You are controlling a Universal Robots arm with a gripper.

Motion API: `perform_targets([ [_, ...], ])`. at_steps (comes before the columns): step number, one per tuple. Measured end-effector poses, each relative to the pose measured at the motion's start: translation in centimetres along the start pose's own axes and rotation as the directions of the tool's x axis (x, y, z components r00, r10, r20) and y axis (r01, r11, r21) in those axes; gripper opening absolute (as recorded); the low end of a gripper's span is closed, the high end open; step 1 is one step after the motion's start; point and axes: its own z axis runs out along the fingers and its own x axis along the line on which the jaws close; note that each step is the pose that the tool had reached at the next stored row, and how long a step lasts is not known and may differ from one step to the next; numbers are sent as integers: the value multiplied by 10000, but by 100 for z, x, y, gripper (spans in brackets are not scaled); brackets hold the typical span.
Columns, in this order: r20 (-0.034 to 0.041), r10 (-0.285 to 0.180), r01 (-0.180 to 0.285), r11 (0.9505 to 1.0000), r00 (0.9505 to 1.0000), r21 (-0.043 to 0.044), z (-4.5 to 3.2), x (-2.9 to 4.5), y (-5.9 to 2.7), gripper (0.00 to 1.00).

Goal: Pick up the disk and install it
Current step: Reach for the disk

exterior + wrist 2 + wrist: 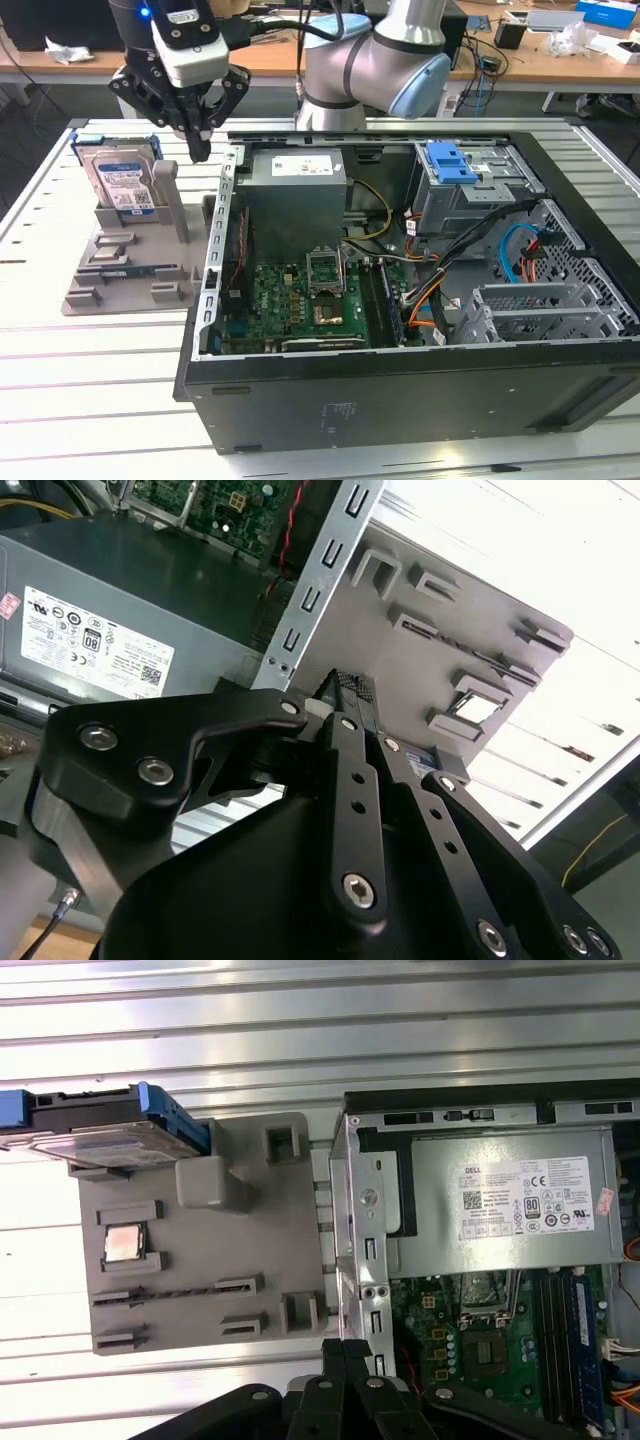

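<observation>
The silver rectangular hard disk in its blue plastic carrier [120,178] stands upright in a grey plastic holder [130,272] near the slatted metal table's [90,400] far corner, at the exterior view's left. The black claw [199,148], closed and empty, hangs between it and the open black computer case's [400,390] wall.

The gripper [200,148], fingers together, hung between the upright disk [120,180] in its grey stand [112,285] and the open computer case [400,400].
</observation>
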Motion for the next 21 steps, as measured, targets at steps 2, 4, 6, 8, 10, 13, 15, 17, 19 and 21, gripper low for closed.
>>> perform_targets([
  [2, -1, 0, 0, 10000, 10000, 0, -1, 40, -3, 11],
  [4, 0, 0, 0, 10000, 10000, -1, -2, 73, -6, 11],
  [6, 1, 0, 0, 10000, 10000, -1, -3, 116, -9, 11],
  [8, 1, 0, 0, 10000, 10000, -1, -4, 174, -13, 11],
  [10, 0, 0, 0, 10000, 10000, -1, -5, 216, -16, 11],
  [13, 0, -1, 1, 10000, 10000, 0, -7, 282, -21, 11],
  [15, 0, -1, 1, 10000, 10000, 0, -8, 315, -24, 11],
  [17, 0, 1, -1, 10000, 10000, 0, -9, 352, -26, 11],
  [19, 0, 0, 0, 10000, 10000, 0, -10, 382, -29, 11],
  [21, 0, 0, 0, 10000, 10000, 0, -11, 422, -32, 11],
])
